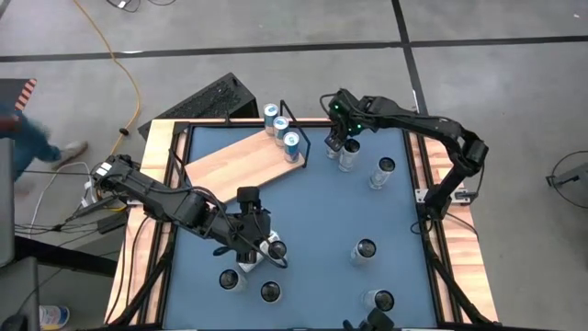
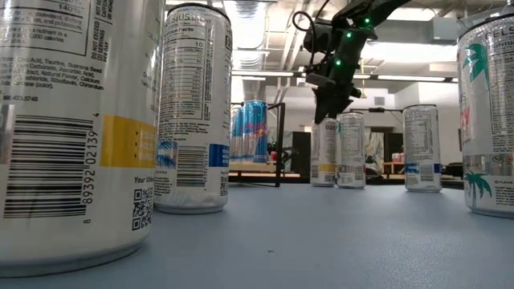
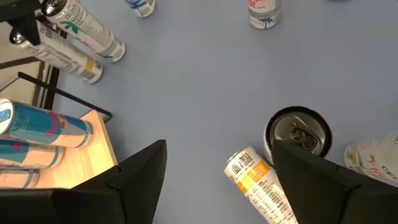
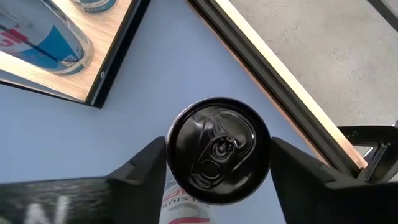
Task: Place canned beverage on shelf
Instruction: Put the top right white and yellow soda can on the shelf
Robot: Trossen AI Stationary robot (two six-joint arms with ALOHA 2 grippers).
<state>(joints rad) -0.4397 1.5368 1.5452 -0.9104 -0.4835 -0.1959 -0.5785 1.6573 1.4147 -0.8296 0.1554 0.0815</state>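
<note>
Right wrist view: my right gripper, fingers apart astride the black-topped can near the shelf, should close squarely before lifting.

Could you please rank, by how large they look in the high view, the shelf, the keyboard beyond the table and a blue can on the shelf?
1. The shelf, clearly largest.
2. The keyboard, smaller, though partly hidden by the table edge.
3. The blue can, by far the smallest.
</note>
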